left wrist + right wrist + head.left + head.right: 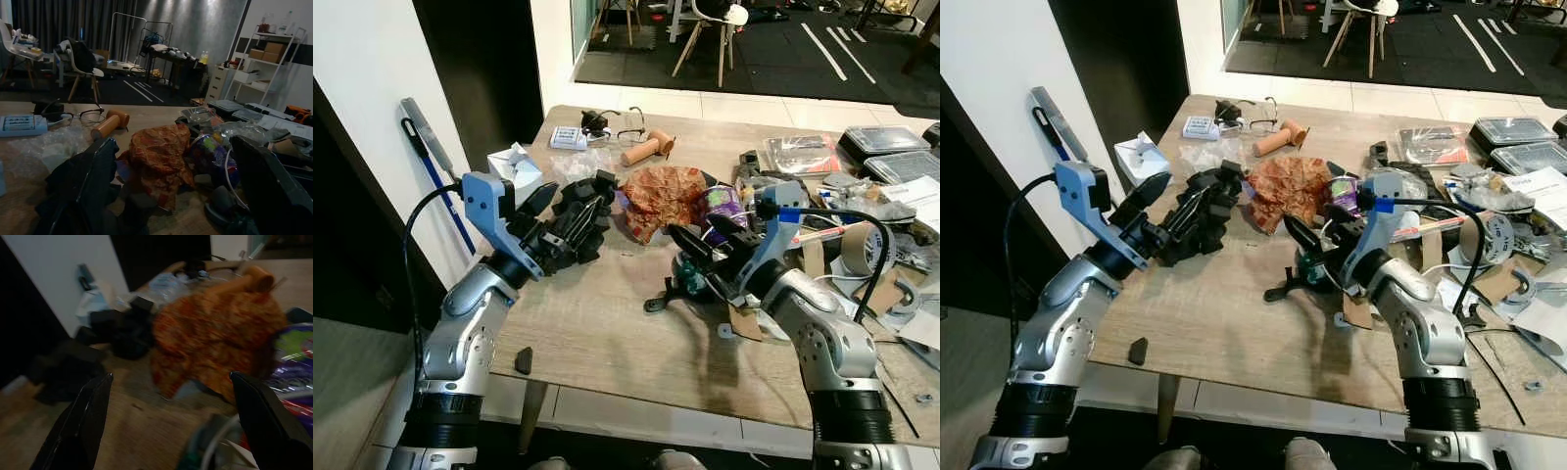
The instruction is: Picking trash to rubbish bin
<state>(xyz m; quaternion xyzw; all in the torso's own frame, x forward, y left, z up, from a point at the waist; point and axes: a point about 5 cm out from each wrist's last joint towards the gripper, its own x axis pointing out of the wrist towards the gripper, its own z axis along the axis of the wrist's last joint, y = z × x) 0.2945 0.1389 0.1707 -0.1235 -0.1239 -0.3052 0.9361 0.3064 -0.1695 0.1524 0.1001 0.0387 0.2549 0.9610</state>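
Over the cluttered light-wood table (607, 323), with the crumpled orange-brown paper wrapper (663, 196) lying near its middle as the landmark, both arms were raised and aimed at that wrapper, so the step in hand looked like the approach before a first pick-up of trash. The left gripper (570, 217) hung to the robot's left of the wrapper, over a heap of black foam-like pieces (1197, 213); in its wrist view the two black fingers (88, 191) stood wide apart, empty, with the wrapper between them but farther off. The right gripper (705, 245) hovered just on the near side of the wrapper, above a dark green object with a black base (683, 284); its fingers (80, 426) were likewise spread wide and held nothing, the wrapper framed between them. A crumpled purple-and-green foil packet (724, 206) lay just to the right of the wrapper, touching it. No rubbish bin was to be seen from here. The next move probably called for one gripper to ease forward, close on a raised fold of the wrapper, and lift it free of the packet.
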